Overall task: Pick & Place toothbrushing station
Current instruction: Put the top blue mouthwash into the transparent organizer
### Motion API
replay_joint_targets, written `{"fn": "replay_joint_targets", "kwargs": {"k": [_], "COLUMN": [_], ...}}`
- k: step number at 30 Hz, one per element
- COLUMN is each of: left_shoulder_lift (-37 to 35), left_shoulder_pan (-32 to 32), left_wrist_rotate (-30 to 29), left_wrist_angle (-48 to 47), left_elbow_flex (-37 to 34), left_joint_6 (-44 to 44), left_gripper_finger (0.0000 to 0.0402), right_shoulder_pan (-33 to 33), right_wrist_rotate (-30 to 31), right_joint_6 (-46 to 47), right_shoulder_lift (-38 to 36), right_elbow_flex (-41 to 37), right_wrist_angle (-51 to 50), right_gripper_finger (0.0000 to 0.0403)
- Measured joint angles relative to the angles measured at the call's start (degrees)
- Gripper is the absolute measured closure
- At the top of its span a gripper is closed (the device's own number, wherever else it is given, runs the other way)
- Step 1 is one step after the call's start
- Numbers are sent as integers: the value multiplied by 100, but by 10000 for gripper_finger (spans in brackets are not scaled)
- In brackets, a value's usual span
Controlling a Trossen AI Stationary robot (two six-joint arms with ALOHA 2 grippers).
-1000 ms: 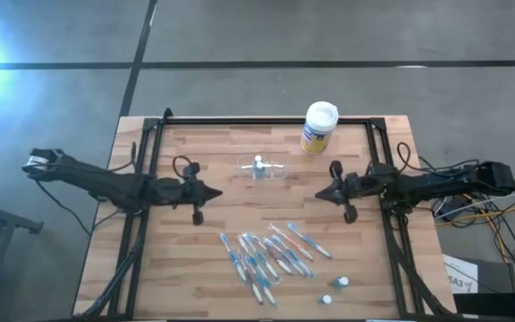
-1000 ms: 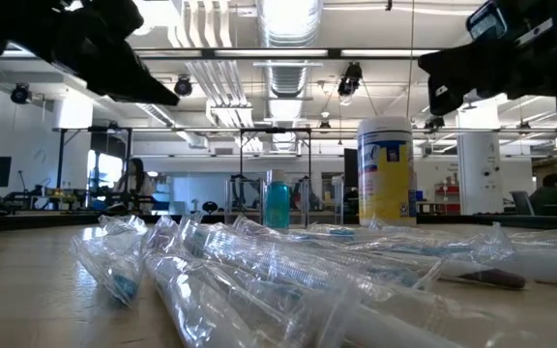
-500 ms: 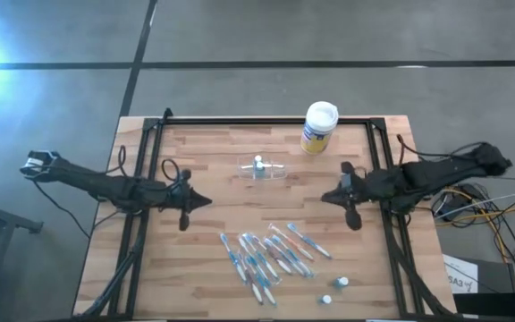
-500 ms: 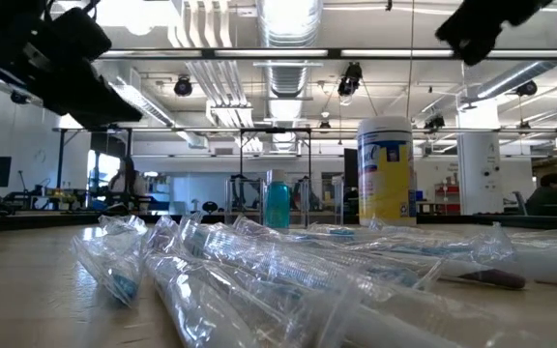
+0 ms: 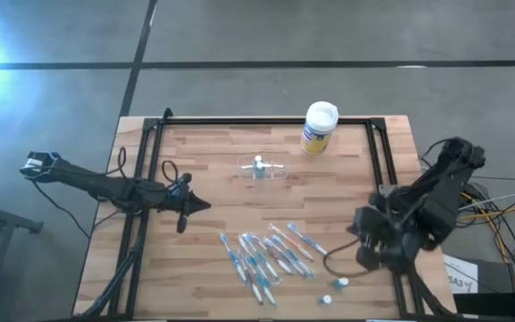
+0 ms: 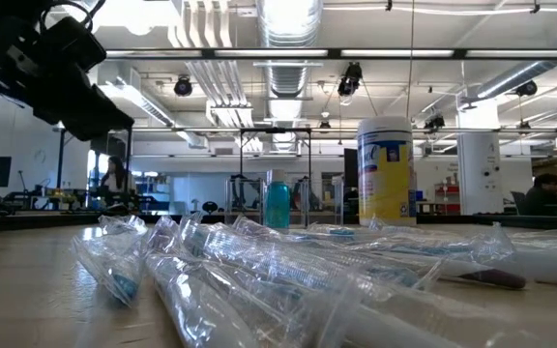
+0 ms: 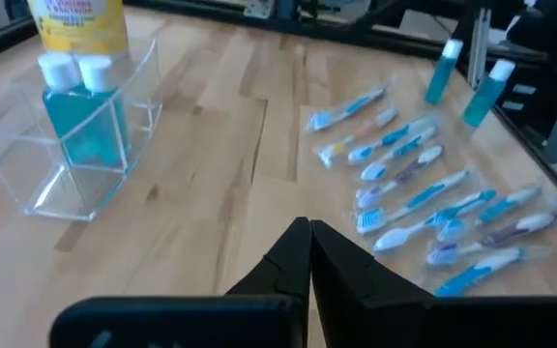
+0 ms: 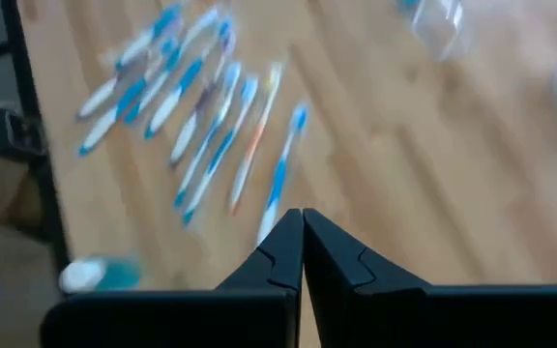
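A wooden table [image 5: 213,259] stands in a wide workshop hall. The clear plastic cup [image 5: 262,168] sits near the table's middle with two white-capped tubes [image 7: 75,106] in it, a yellow canister [image 5: 319,127] behind it. Wrapped toothbrushes [image 5: 266,253] lie scattered nearer the front. The left gripper [image 5: 202,206] hangs closed and empty; the right gripper [image 5: 356,229], blurred, appears closed too, holding nothing.

Seen from above, the right hand [image 5: 371,243] is a motion-blurred dark mass at the counter's [image 5: 222,161] right edge. Its wrist view smears the wrapped toothbrushes [image 8: 201,116] into streaks. In the low view, the left arm [image 6: 46,68] is cut off by the top left corner.
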Motion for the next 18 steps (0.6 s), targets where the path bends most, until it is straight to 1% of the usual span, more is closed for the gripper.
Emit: {"fn": "replay_joint_targets", "kwargs": {"k": [3, 5, 7, 10, 14, 18], "left_shoulder_lift": [0, 0, 0, 0, 11, 24], "left_shoulder_pan": [0, 0, 0, 0, 0, 0], "left_wrist_rotate": [-2, -6, -6, -10, 15, 45], "left_wrist_angle": [8, 8, 7, 0, -73, -97], "left_elbow_flex": [100, 144, 165, 161, 150, 147], "left_joint_6": [-2, -2, 23, 26, 20, 20], "left_gripper_finger": [391, 393, 393, 391, 386, 388], "right_shoulder_pan": [162, 230, 289, 352, 395, 392], "right_wrist_rotate": [-733, -1221, -1503, -1703, -1779, -1948], "right_joint_6": [686, 1005, 1269, 1543, 1929, 2241], "right_shoulder_lift": [531, 861, 1149, 1477, 1701, 1855], "right_elbow_flex": [425, 662, 840, 1036, 1108, 1082], "right_wrist_angle": [-361, -461, -476, -485, -540, -543], "right_gripper_finger": [379, 361, 337, 293, 232, 188]}}
